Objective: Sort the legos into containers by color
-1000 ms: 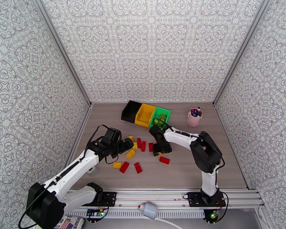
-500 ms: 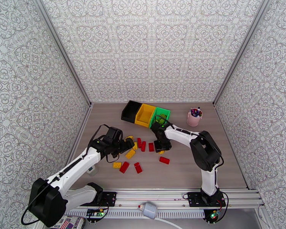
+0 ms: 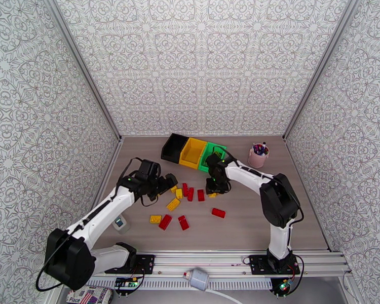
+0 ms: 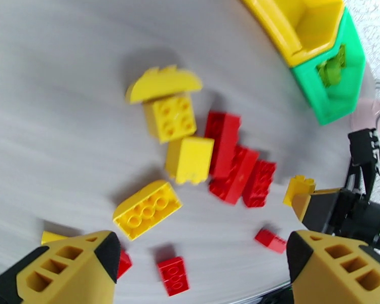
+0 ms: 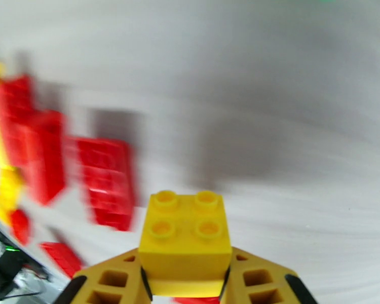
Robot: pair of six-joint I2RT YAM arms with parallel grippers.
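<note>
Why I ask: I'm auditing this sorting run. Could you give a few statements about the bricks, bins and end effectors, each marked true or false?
1. The right end effector grips a yellow brick. True.
2. The left end effector is shut. False: it is open and holds nothing.
3. Green bricks lie in the green bin. True.
4. The pink cup touches the green bin. False: it stands apart, to its right.
</note>
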